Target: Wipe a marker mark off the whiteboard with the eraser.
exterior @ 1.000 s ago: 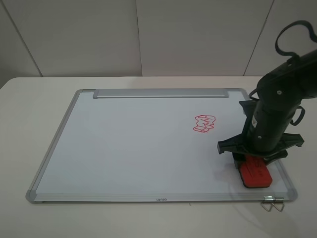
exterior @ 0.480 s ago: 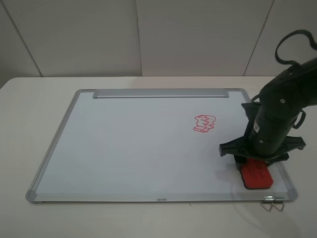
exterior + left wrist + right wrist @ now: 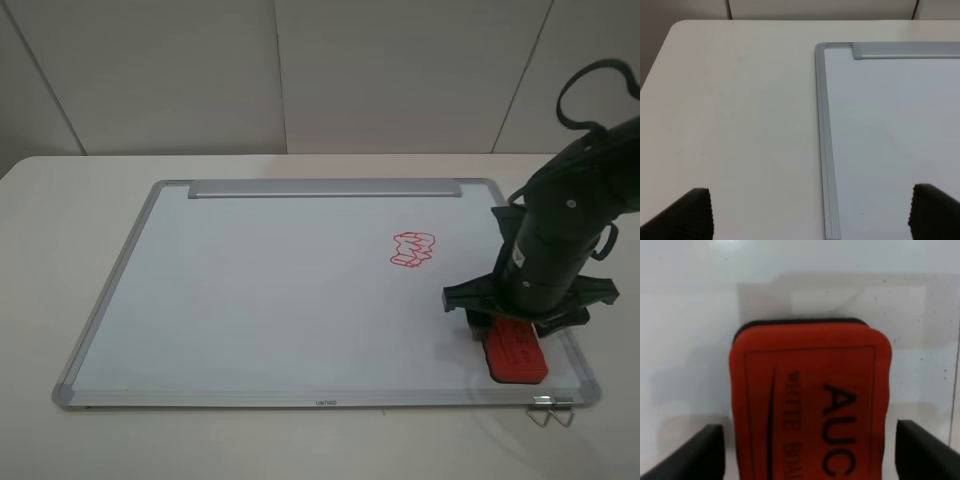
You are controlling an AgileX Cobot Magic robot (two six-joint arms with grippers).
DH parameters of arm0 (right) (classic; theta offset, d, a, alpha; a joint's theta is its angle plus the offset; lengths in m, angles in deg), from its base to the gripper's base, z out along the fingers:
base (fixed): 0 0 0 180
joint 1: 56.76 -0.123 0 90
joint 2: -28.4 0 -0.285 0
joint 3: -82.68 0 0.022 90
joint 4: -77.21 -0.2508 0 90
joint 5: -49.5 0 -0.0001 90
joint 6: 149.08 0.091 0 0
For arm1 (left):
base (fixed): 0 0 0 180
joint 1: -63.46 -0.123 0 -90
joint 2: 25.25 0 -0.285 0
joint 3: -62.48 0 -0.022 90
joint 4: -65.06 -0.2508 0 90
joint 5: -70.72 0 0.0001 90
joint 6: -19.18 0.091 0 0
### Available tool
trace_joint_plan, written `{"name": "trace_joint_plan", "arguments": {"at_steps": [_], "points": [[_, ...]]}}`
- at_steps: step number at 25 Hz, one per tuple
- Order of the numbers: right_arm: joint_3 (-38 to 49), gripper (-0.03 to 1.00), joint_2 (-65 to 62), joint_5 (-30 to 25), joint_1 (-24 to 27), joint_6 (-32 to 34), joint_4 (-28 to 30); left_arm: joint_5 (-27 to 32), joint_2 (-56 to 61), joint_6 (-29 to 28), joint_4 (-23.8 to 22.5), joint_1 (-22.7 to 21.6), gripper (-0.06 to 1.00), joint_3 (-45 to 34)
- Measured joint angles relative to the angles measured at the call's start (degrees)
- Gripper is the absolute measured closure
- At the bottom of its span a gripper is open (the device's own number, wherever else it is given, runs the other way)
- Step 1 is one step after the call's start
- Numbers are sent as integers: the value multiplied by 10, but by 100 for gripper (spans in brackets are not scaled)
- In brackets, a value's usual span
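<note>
Eraser: I see the red eraser (image 3: pixel 517 352) lying flat on the whiteboard (image 3: pixel 260 300), in its near right corner, directly under my right gripper (image 3: pixel 512 322).
Right gripper: from the wrist camera its fingers (image 3: pixel 690 456) stand spread on either side of the eraser (image 3: pixel 810 400) with gaps showing, not pinching it.
Left gripper: my left gripper (image 3: pixel 810 212) is spread wide, one finger over the table (image 3: pixel 730 115) and the other over the whiteboard.
Marks: the overhead view shows a red blocky doodle (image 3: pixel 412 249) well apart from the eraser; I cannot find the figure drawing.
View difference: only the right wrist camera shows the lettering "AUC"; only the overhead shows the eraser's place on the board.
</note>
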Motion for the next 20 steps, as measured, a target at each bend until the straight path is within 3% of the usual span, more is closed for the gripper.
{"name": "trace_joint_plan", "arguments": {"at_steps": [4,7,13,20], "points": [[0,31,-52,1,0,-5,1,0,0,0,0,0,16,0],[0,29,-113,-5,20,-49,-24,0,0,0,0,0,16,0],[0,23,-267,-69,132,-218,-126,0,0,0,0,0,16,0],[0,23,-491,-161,247,-321,-146,0,0,0,0,0,16,0]]}}
